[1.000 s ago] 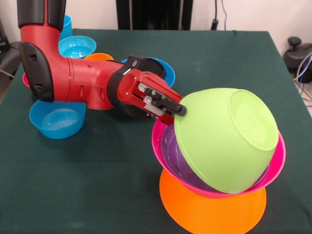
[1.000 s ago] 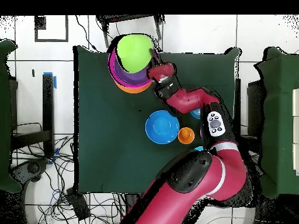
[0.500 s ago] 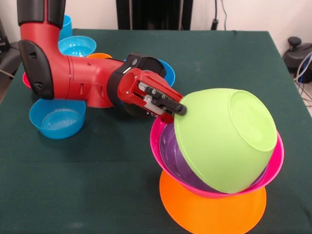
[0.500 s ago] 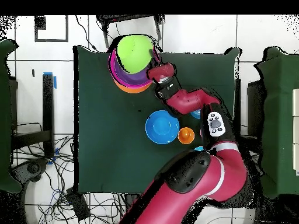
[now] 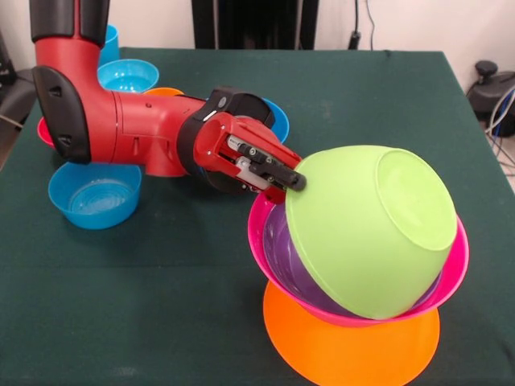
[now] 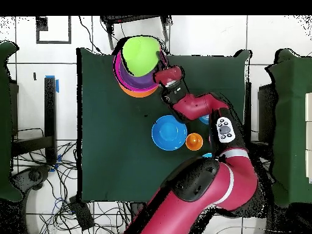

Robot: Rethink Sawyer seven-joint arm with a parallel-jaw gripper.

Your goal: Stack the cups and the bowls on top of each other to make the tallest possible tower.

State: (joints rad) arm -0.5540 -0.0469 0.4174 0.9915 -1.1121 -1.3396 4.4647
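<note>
Where the gripper (image 5: 291,182) meets the tower (image 5: 362,265), its fingers are clamped on the rim of the green bowl (image 5: 370,237). This bowl is tipped on its side, mouth toward the fingers, resting in the purple bowl (image 5: 283,256), pink bowl (image 5: 460,261) and orange bowl (image 5: 322,354) below. Behind the fingers: large blue bowl (image 6: 169,133), orange cup (image 6: 194,141), small light blue bowl (image 5: 94,195).

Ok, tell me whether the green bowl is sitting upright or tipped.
Tipped. The green bowl lies on its side in the purple bowl, base facing out, the claw at its rim.
</note>
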